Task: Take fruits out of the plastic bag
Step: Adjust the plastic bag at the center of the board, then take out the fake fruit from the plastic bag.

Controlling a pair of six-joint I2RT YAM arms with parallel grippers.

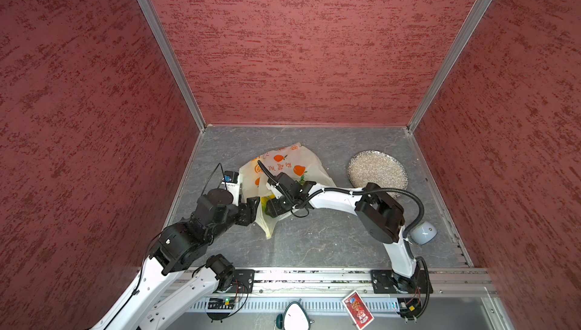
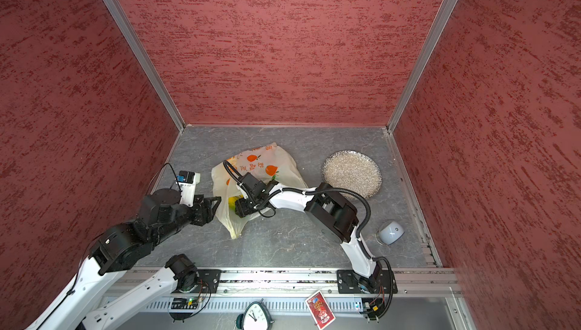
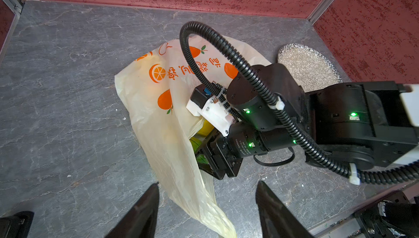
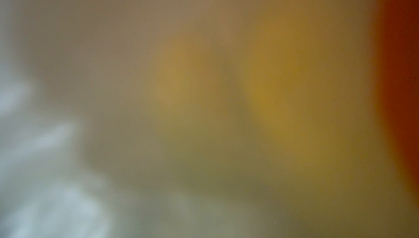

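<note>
The left claw (image 3: pixel 208 182) hangs released just beside the plastic bag (image 3: pixel 158 112), on the side away from its mouth. Its two fingers (image 3: pixel 149 202) stand well apart, with the bag's twisted near tail lying loose well below them, not pinched.

The bag rests on the grey surface (image 1: pixel 314 237). Its long axis runs from the printed far end down to that tail, and the mouth gapes partway along. It is thin, pale yellow and crumpled, printed with flat oranges.

Only glimpses of the fruits show at the mouth: a yellow fruit (image 3: pixel 206 125) and something green (image 3: pixel 195 141); the rest is hidden.

The right claw (image 3: pixel 201 155) is pushed into the mouth, so it is the nearer one. Its fingers are buried, and the right wrist view is only a yellow blur, so I cannot tell whether it grips anything.

To the right of the bag lies a bare speckled plate (image 1: pixel 377 171).
</note>
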